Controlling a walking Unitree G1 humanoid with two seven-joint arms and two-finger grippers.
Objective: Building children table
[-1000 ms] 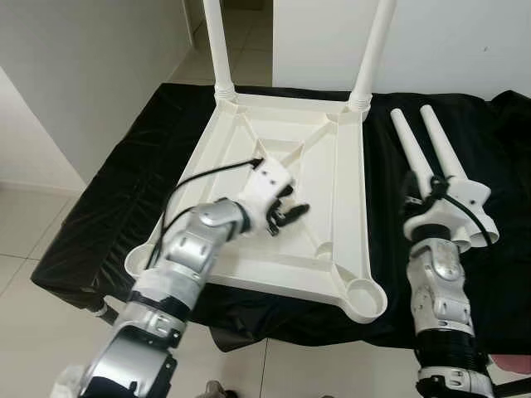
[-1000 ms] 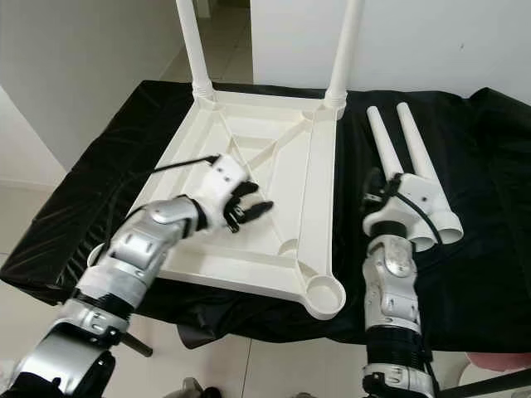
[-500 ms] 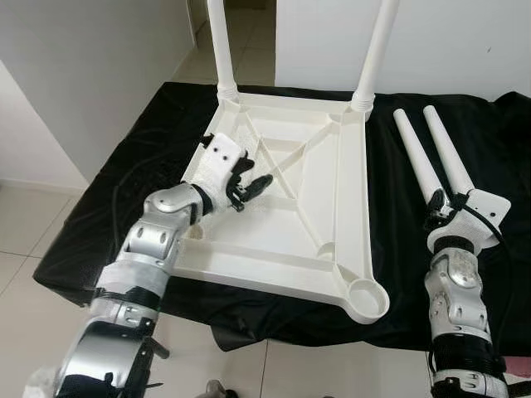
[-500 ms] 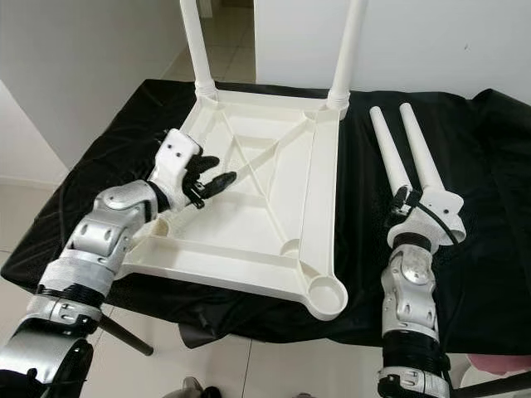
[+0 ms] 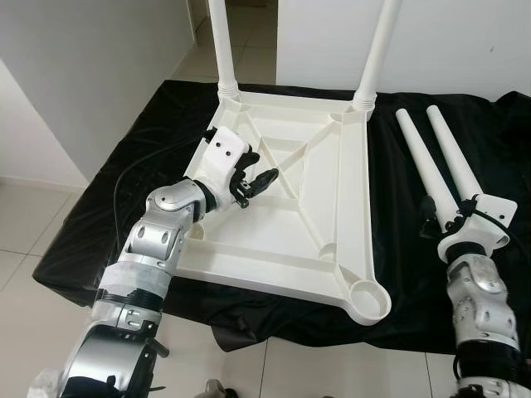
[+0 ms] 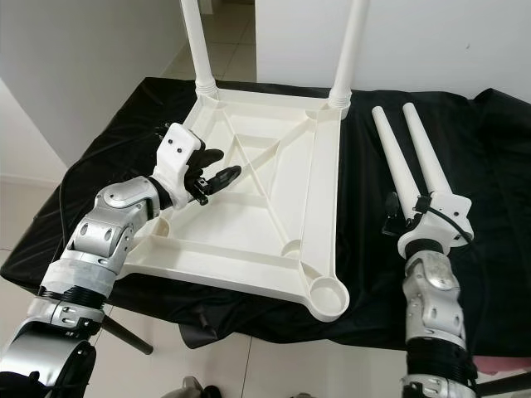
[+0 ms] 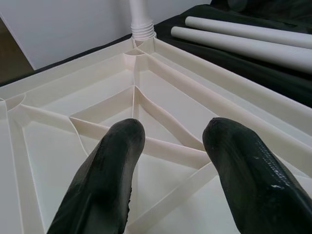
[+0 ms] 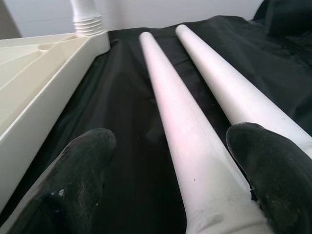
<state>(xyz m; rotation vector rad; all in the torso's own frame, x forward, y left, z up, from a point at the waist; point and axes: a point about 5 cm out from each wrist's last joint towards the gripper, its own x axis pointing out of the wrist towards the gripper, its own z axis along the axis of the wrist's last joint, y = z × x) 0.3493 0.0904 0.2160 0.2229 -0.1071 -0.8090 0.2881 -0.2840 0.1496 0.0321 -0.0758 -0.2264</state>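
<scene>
Since the earlier frame, the left gripper (image 5: 255, 184) has swung from the tabletop's near middle toward its left edge, and the right gripper (image 5: 433, 222) has moved to the right and down.

Head views: the white tabletop (image 5: 282, 249) lies upside down on the cloth, two legs (image 5: 222, 50) upright in its far corners. Two loose legs (image 5: 423, 162) lie side by side toward the right edge.

Left wrist view: the spread fingers (image 7: 105, 180) hover over the ribbed underside, holding nothing.

Right wrist view: wide-open fingers (image 8: 73, 180) straddle the nearer loose leg's end, gripping nothing.
</scene>
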